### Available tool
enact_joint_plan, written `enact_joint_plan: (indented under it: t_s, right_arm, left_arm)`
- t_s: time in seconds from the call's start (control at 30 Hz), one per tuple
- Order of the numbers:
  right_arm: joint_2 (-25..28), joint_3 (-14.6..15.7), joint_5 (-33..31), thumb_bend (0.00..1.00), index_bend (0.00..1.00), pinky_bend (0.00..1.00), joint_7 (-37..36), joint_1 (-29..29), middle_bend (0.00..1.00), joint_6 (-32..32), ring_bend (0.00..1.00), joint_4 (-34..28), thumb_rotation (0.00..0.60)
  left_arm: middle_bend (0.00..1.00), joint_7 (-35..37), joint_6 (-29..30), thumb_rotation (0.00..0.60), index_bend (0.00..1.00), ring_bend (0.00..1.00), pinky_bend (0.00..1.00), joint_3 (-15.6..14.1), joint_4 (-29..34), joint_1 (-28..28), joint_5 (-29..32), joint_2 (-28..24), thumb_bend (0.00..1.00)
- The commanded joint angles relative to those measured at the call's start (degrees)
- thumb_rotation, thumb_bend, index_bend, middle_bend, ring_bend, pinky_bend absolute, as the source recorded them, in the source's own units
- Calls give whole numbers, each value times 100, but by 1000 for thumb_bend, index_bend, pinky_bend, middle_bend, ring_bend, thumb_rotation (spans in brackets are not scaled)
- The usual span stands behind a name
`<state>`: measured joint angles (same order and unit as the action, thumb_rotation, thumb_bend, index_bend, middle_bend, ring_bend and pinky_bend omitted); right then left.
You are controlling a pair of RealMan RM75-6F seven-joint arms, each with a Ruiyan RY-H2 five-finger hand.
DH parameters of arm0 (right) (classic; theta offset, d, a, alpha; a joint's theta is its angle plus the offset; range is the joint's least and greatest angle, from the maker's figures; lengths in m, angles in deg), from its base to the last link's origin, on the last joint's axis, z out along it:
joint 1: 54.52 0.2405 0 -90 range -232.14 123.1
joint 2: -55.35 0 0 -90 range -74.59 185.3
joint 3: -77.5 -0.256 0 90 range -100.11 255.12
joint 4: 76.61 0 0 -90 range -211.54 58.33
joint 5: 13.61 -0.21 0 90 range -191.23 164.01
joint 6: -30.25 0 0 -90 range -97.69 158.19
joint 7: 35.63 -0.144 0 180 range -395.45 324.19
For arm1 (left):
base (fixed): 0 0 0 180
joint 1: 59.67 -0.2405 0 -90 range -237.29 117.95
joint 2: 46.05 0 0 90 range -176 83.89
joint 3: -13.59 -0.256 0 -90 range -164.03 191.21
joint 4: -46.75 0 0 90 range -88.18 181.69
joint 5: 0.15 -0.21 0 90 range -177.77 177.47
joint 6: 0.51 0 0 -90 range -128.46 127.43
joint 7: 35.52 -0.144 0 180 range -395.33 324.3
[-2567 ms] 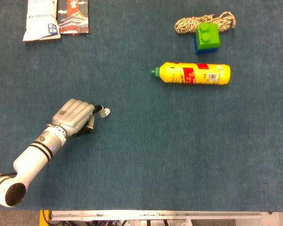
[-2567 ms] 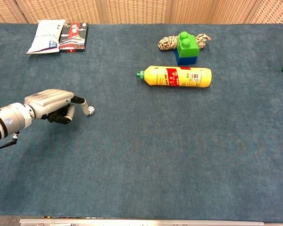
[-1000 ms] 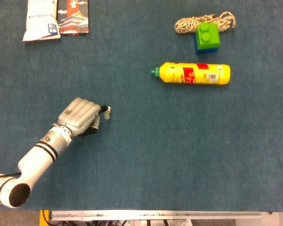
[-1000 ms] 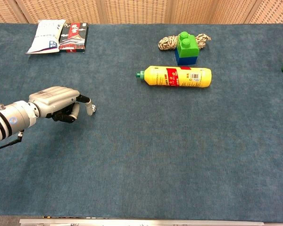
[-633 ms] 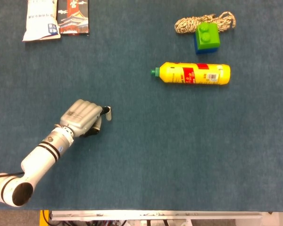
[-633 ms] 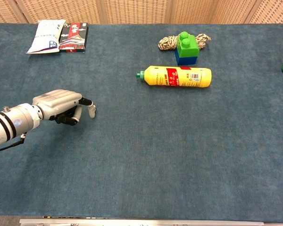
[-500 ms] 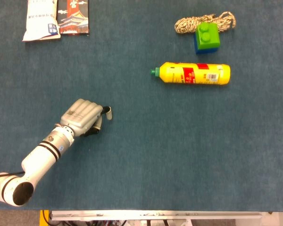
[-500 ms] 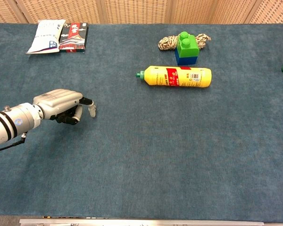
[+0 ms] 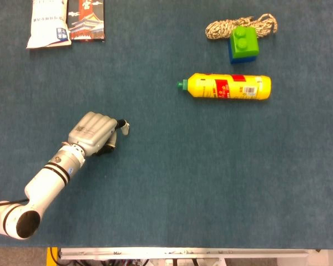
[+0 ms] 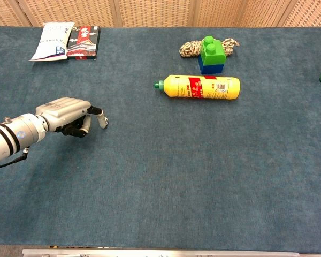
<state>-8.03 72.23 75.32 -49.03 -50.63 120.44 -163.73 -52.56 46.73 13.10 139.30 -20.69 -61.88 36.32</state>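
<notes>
Touching a small white die (image 9: 125, 127) with the outside of one fingertip, the left hand (image 9: 92, 133) sits low over the blue counter (image 9: 172, 183), other fingers curled under. The die isn't grasped; next move likely is another light nudge, die kept on the table. Right hand out of view.

— Can any writing be read?

— Not really. The white packet (image 9: 46, 23) at the far left carries dark print and a blue patch, but the letters are too small to make out.

— And the one beside it?

— The red and black packet (image 9: 86, 19) shows a building picture and some light characters, unreadable.

— The bottle?

— The yellow bottle (image 9: 228, 86) has a red band and a white label with a barcode-like block; no word or number on it is legible.
</notes>
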Motion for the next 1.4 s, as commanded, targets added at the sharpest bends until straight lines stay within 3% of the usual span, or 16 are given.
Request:
enact_joint_plan:
  t_s: [0.03,1.13,1.4]
  right_arm:
    - [0,2,0,311,126,391,1,2,209,-7,158,0,600]
    - [27,-17,6,315,126,391,-118,-32,212,74,158,1,600]
    - [44,-14,21,315,126,391,-157,-54,212,112,158,18,600]
  left_arm:
    - [1000,-23,-2,600,351,1000,1000,-9,-33,4,8,16,1000]
    - [1000,-520,207,600,348,1000,1000,141,-166,166,248,108,1000]
    - [1000,-682,1032,600,323,956,1000,-37,363,-205,-218,-306,1000]
